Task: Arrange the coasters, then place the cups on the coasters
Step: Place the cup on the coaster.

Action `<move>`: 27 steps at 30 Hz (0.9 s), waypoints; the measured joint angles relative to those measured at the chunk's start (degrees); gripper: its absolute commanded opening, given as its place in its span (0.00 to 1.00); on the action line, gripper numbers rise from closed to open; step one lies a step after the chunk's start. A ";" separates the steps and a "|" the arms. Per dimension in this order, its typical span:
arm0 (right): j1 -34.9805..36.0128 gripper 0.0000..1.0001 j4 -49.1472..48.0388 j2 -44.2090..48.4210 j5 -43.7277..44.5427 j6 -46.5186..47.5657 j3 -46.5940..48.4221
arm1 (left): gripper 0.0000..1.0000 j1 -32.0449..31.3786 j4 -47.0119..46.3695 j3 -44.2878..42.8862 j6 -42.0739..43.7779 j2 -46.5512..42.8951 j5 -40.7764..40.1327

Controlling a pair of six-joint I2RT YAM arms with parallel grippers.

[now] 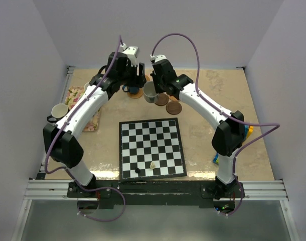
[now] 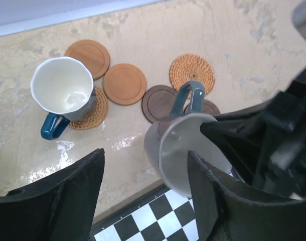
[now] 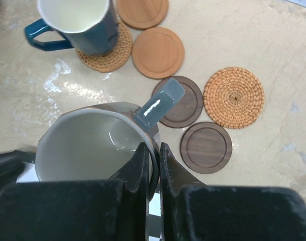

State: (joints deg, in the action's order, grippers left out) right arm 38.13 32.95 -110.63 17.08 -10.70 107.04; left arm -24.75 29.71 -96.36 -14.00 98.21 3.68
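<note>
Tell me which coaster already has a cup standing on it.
The woven coaster under the dark blue cup. The other woven one and the wooden ones are bare; the light blue cup hangs in the right hand.

A chessboard point(image 1: 151, 140) bearing a dark piece point(image 1: 137, 170) and a pale piece point(image 1: 152, 164) lies between a floral mat point(image 1: 75, 94) and colourful blocks point(image 1: 250, 131).

We have first cup point(image 2: 62, 90) on a woven coaster point(image 2: 94, 114), five bare coasters point(image 2: 124, 84) right of it, second cup point(image 3: 93, 150) in the right hand, third cup point(image 1: 58, 110) on the mat point(image 1: 75, 94) far left.
</note>
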 measured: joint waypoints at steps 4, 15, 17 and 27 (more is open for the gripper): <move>-2.67 0.00 1.79 -1.05 0.00 -2.69 1.79 | 0.77 0.11 -4.59 4.72 0.00 -6.16 -2.93; -7.04 0.00 1.99 -10.56 1.81 -10.80 13.97 | 0.78 9.86 -11.43 13.18 -3.26 -13.66 -6.88; -7.04 0.00 1.53 -13.07 1.86 -11.61 16.72 | 0.78 11.17 -11.65 14.84 -3.45 -14.16 -7.28; -7.06 0.00 -1.18 -22.67 3.69 -14.93 24.24 | 0.78 12.28 -12.50 16.59 -2.80 -15.02 -8.02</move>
State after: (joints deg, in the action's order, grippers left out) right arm 31.07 31.77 -133.29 20.78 -25.63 131.28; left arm -12.47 17.21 -79.77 -16.80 83.20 -4.34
